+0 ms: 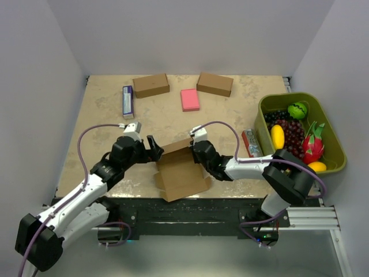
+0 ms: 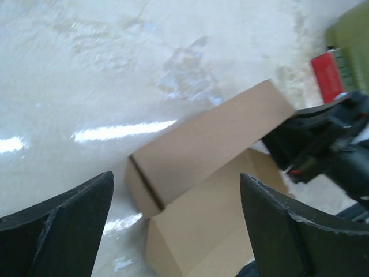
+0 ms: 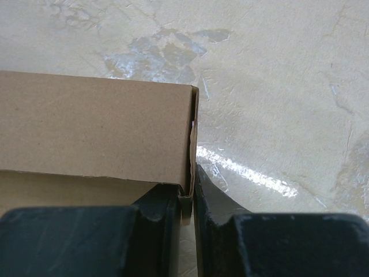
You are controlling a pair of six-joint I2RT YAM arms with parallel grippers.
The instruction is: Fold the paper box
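Observation:
The paper box (image 1: 181,170) is a partly folded brown cardboard sheet near the table's front middle, with its far wall raised. My right gripper (image 1: 196,153) is shut on the right end wall of the paper box (image 3: 92,124); the thin cardboard edge is pinched between both fingers (image 3: 216,202). My left gripper (image 1: 154,147) is open and empty, just left of the box's raised far wall. In the left wrist view the paper box (image 2: 213,173) lies between and beyond my open fingers (image 2: 277,225), apart from them.
Two ready-made brown boxes (image 1: 151,85) (image 1: 215,83) and a pink pad (image 1: 189,99) lie at the back. A blue and white carton (image 1: 128,101) lies back left. A green bin (image 1: 333,167) of fruit stands right, with a red packet (image 1: 251,143) beside it.

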